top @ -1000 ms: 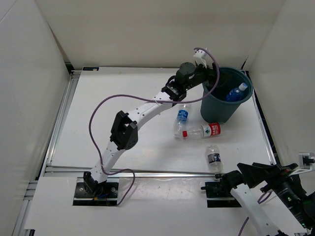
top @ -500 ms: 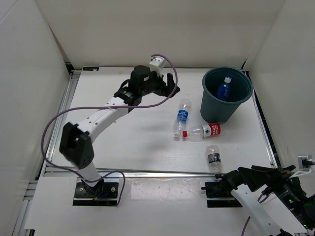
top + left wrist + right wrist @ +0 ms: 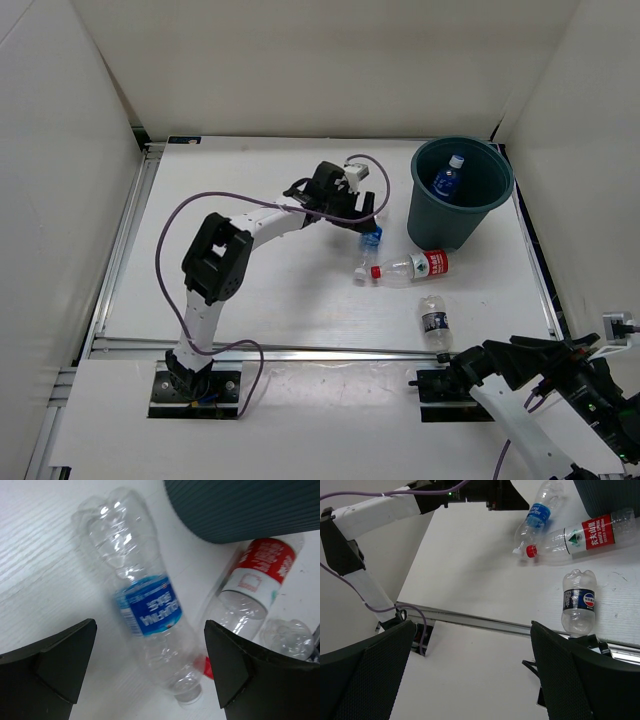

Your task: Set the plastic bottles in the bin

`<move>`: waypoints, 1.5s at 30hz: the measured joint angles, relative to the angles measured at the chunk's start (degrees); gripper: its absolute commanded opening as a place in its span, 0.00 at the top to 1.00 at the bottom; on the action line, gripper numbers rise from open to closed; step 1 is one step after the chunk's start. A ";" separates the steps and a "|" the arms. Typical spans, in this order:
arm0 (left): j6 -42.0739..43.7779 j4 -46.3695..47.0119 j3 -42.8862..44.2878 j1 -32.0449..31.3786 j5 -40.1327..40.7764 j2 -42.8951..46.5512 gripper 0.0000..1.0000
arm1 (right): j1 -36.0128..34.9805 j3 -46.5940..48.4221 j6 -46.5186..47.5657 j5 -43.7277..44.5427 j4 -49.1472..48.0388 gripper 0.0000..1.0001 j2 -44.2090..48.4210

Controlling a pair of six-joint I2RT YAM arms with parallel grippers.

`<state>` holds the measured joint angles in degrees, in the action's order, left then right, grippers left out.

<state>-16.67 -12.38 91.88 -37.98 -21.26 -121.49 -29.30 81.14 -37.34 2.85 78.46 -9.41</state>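
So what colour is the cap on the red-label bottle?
Red cap, clearest in the right wrist view.

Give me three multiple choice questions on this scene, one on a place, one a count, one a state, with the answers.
1. Where is the red-labelled bottle? A) in the bin B) lying on the table by the bin C) upright by the far wall
2. How many bottles lie on the table? A) one B) two C) three
3. How are the left fingers? A) open over the blue-labelled bottle B) shut on a cap C) shut, empty
Answers: 1 B, it lies on its side by the bin's base. 2 C, the blue-labelled, the red-labelled and the dark-labelled bottle; a fourth bottle is inside the bin. 3 A, the wrist view shows both fingers wide apart, with the bottle between them.
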 measured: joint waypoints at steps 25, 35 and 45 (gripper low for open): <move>-0.70 -2.91 10.25 -1.88 -1.92 -11.23 0.18 | -1.49 0.61 0.66 -2.86 -0.04 0.00 -2.16; -0.74 -2.71 3.30 -1.88 -0.28 -6.54 0.48 | -1.53 0.37 0.42 -4.44 -0.09 0.00 -2.16; -1.29 -6.93 6.84 -0.76 5.97 12.26 0.49 | -1.53 -2.89 0.20 -4.55 -0.22 0.00 -1.79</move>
<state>-17.96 -19.31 98.72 -38.74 -15.29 -109.23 -30.83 78.26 -37.15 -1.69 78.24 -11.20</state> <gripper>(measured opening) 0.666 0.998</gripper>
